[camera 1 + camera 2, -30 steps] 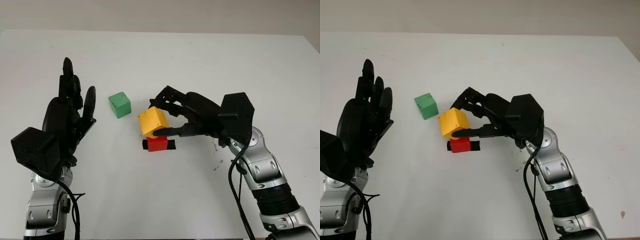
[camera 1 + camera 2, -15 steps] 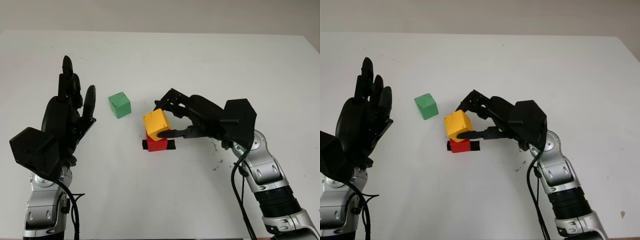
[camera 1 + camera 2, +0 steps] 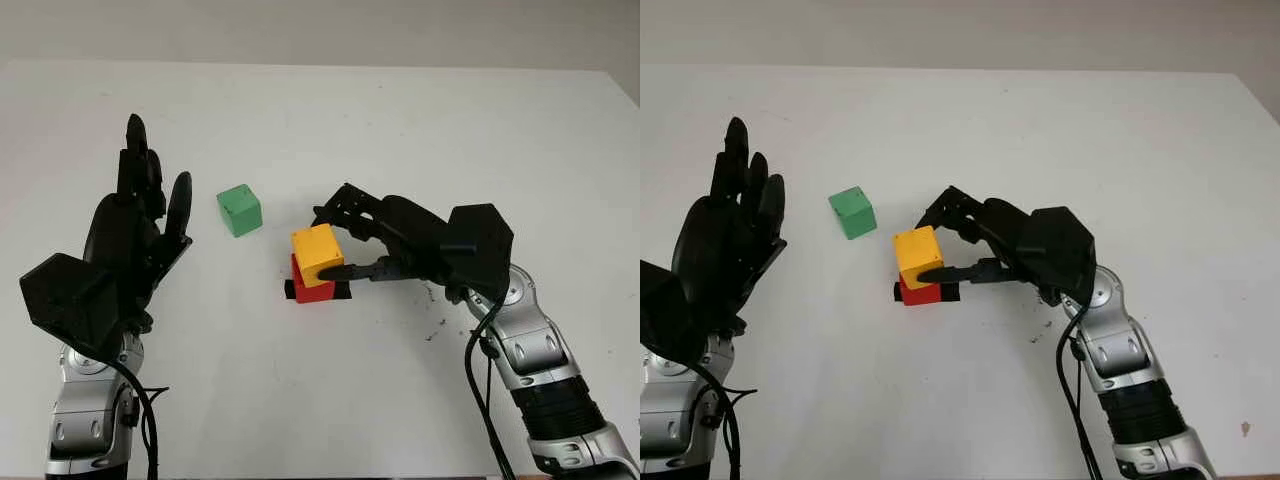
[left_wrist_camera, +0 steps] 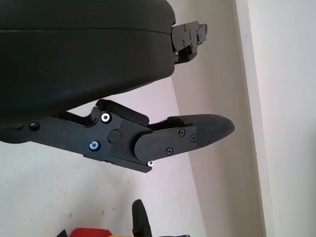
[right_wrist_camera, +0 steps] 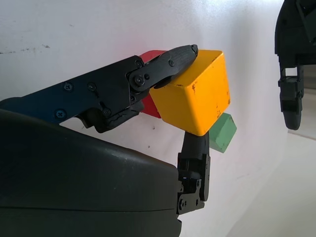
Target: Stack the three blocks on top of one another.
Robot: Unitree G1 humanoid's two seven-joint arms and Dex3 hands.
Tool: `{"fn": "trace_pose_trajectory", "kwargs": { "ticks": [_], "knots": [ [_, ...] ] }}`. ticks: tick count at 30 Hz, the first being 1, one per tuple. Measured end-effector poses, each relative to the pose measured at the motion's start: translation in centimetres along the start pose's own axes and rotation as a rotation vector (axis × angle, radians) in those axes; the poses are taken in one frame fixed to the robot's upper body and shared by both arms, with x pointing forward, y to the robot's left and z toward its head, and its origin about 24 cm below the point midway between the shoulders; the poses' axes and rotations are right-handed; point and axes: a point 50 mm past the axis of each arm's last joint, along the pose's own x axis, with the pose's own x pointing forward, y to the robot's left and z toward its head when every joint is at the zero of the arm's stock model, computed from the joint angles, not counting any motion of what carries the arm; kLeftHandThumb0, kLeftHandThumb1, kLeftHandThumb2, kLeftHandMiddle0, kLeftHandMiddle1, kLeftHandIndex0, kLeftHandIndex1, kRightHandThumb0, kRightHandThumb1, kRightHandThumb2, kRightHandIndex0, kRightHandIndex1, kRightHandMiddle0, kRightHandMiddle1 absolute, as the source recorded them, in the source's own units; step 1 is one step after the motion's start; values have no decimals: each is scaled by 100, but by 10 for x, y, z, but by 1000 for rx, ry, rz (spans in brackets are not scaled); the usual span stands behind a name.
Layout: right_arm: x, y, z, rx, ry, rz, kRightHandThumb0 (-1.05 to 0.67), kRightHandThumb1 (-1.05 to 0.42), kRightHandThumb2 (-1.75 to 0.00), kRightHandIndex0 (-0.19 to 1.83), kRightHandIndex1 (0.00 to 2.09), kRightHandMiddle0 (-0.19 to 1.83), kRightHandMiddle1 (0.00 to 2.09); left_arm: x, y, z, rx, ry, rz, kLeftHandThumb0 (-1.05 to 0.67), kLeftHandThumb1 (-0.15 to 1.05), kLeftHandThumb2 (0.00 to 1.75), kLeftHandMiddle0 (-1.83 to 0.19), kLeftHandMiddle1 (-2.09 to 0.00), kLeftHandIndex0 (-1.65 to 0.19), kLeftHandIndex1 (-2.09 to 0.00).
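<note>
1. No brand, label or writing can be read on any block, hand or on the table [image 3: 520, 130].
2. The right hand [image 3: 352, 232] pinches the yellow block [image 3: 317, 251]: one finger runs along the block's near side, the others curl over its far side. In the right wrist view a finger [image 5: 168, 61] presses one face of the yellow block [image 5: 197, 91] and another shows from under it.
3. The yellow block sits on the red block [image 3: 305, 289], turned a little, so its edges do not line up with those below. The red block sits on a black patch [image 3: 340, 291] on the table.
4. The green block [image 3: 239, 210] stands alone, beyond the right fingertips and to their left, apart from the pair. The bare table lies between it and the left hand's fingers.
5. The left hand [image 3: 135, 235] is open, held upright above the table at the left, holding nothing.
6. Open table lies all around the blocks; its far edge is well beyond the fingers.
7. The right wrist view brings the red block [image 5: 150, 101] in behind the yellow one and the green block [image 5: 223, 132] past it. The left wrist view has a strip of red [image 4: 91, 232] beyond the left hand's finger [image 4: 197, 133].
</note>
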Motion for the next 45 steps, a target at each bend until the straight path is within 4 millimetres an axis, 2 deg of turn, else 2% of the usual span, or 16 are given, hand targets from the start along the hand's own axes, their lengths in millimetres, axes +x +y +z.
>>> {"fn": "trace_pose_trajectory", "kwargs": {
  "ticks": [41, 43, 44, 45],
  "knots": [
    [-3, 6, -2, -9, -26, -46, -42, -100, -5, 22, 6, 15, 161, -3, 0, -2, 15, 20, -2, -64, 105, 57, 19, -1, 19, 0],
    [-3, 6, -2, -12, -28, -43, -45, -99, -5, 19, 4, 8, 151, -3, 0, -2, 17, 20, -2, -64, 105, 56, 19, -1, 19, 0],
    [-3, 6, -2, -14, -27, -35, -47, -97, -5, 17, 4, 4, 140, -3, 0, -2, 19, 20, -2, -64, 105, 57, 19, -1, 19, 0],
    [-3, 6, -2, -17, -25, -24, -51, -95, -5, 11, 2, -4, 119, -3, 0, -2, 19, 20, -2, -64, 105, 56, 19, -1, 19, 0]
  ]
}}
